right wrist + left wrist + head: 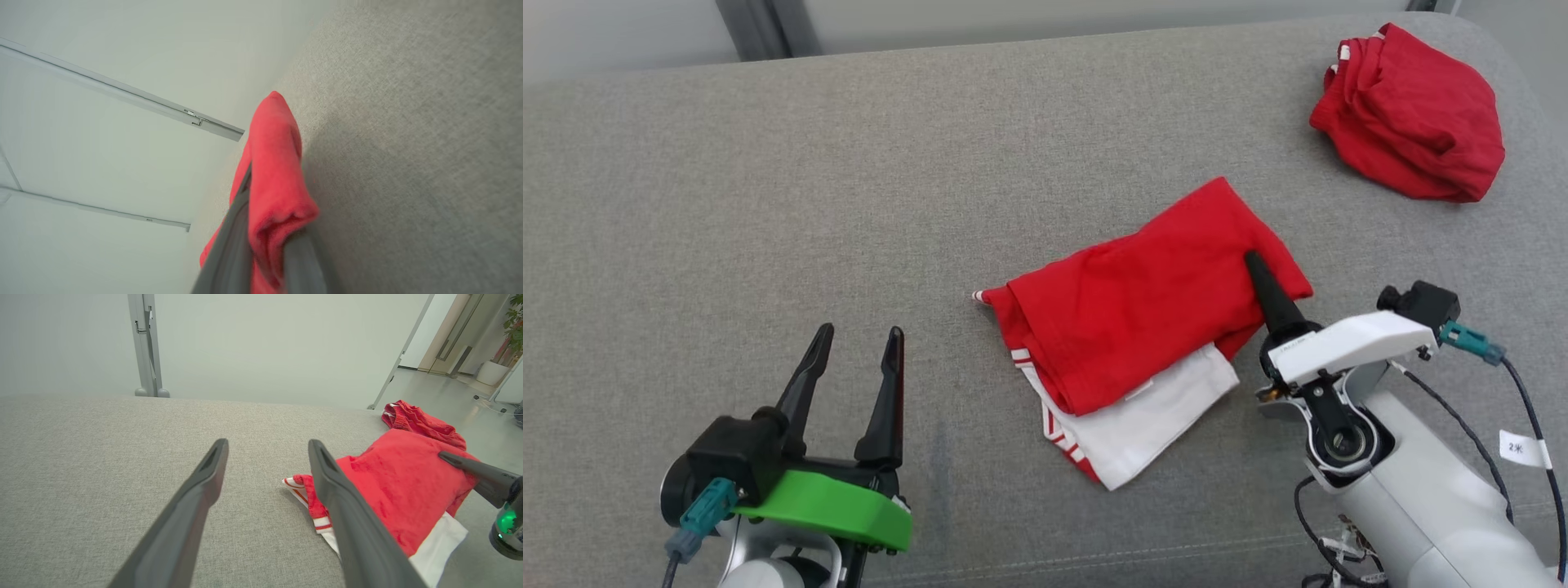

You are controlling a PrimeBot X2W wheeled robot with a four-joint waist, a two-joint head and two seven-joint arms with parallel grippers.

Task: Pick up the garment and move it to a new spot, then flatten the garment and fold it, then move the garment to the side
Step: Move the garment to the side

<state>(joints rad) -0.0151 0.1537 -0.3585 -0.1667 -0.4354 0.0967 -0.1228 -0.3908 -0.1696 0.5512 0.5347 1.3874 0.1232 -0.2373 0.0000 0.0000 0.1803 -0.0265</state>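
Head view: the red-and-white garment (1143, 327) lies right of the grey cushion's (768, 204) middle. The right gripper (1252, 260) pinches its right edge. A second red garment (1413, 114) sits at the far right corner.
Left wrist view: the left gripper (268, 442) is spread, empty.
Right wrist view: red cloth is clamped between the fingers (237, 228).

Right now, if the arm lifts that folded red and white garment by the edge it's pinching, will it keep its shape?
Probably not. The garment looks like thin, soft cloth: it bunches in the right end effector, so it would likely droop and unfold. Pushed, it might wrinkle rather than slide on the textured grey cushion.
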